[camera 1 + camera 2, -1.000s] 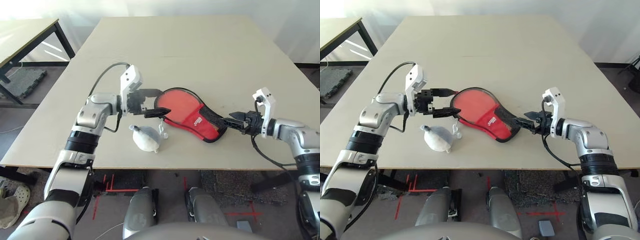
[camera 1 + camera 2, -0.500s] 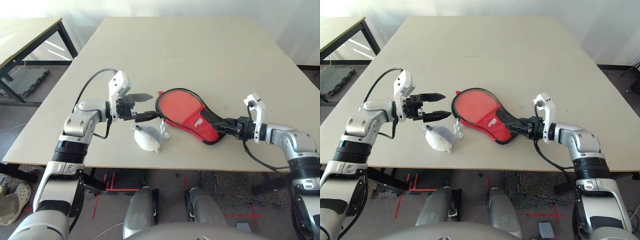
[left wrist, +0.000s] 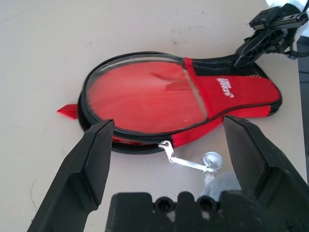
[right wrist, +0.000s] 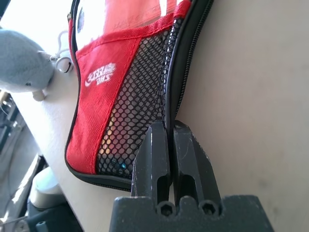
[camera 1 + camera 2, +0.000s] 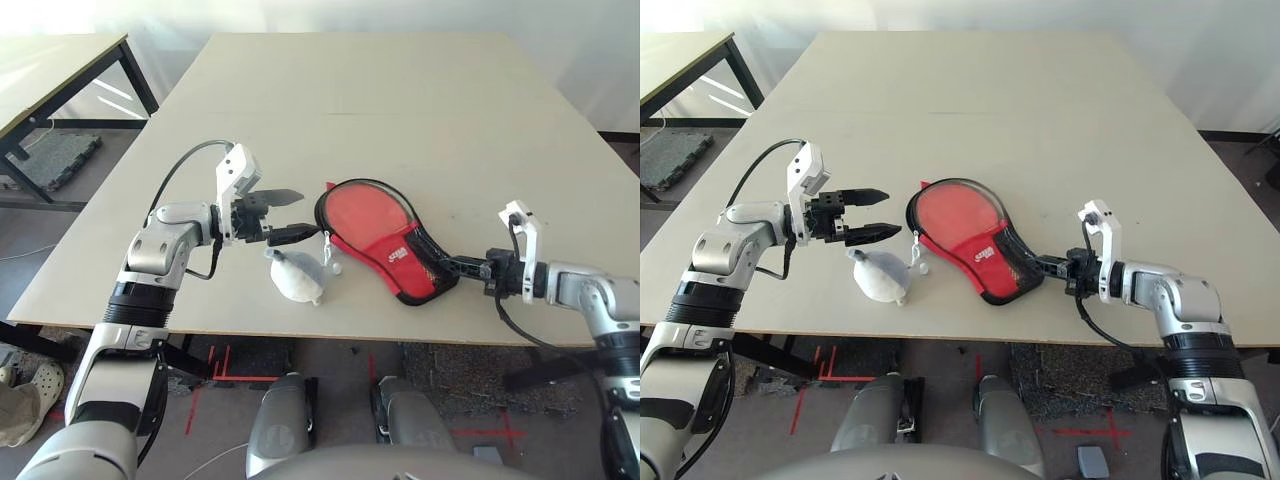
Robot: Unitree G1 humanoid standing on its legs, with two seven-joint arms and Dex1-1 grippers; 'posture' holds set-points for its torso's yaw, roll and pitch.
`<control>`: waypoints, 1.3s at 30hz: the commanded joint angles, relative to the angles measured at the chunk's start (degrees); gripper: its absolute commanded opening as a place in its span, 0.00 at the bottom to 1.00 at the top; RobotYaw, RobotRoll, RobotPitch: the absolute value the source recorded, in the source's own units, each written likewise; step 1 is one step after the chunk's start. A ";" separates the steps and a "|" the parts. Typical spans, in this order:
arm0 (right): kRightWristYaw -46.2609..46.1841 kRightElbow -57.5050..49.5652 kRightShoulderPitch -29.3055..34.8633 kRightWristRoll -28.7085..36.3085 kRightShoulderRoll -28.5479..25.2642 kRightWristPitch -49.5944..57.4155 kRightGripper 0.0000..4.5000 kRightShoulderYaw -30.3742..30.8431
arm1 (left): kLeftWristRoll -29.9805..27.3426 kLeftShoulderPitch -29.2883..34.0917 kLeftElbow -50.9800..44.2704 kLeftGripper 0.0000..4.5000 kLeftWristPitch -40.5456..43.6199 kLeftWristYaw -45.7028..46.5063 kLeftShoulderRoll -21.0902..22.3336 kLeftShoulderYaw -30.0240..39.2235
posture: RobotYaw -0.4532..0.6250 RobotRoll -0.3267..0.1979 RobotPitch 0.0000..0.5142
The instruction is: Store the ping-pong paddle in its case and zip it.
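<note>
Jaws of the right gripper [image 4: 173, 128] pinch the edge of the case [image 5: 389, 255], flat on the counter [image 5: 420, 110]; a steady, low hold would suit zipping. Beyond the plush pouch [image 5: 297, 277], the left gripper's [image 5: 302, 215] jaws gape, empty.

grey-white plush pouch [image 5: 298, 277] | table [image 5: 400, 100] | side table [image 5: 60, 75] | floor mat [image 5: 55, 160]

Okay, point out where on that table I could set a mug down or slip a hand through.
Bare: the table beyond the case, out to its far edge, and the strip between the right gripper and the near edge. Crowded: the left gripper, the grey-white plush and the case's near side sit close together.
</note>
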 commanded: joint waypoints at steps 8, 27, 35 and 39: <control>-2.19 -9.19 8.36 6.27 -3.01 5.77 0.00 -6.46 | 0.86 0.06 2.40 1.00 -1.92 -0.51 0.54 -0.91 | 0.47 0.62 0.14; -4.66 -22.30 21.72 11.93 -6.46 8.32 0.06 -10.58 | 2.21 -1.38 4.30 1.00 -4.46 -2.05 0.92 -1.83 | 0.45 0.62 0.14; -2.05 -17.33 17.92 5.25 -14.87 -2.67 0.68 -10.86 | 1.71 -1.13 2.66 1.00 -3.25 -1.87 2.27 -1.45 | 0.45 0.62 0.12; -1.30 -15.59 11.66 3.26 -14.70 -7.34 0.99 -8.43 | 1.31 -1.24 1.38 1.00 -1.91 -1.34 2.79 -1.09 | 0.46 0.62 0.11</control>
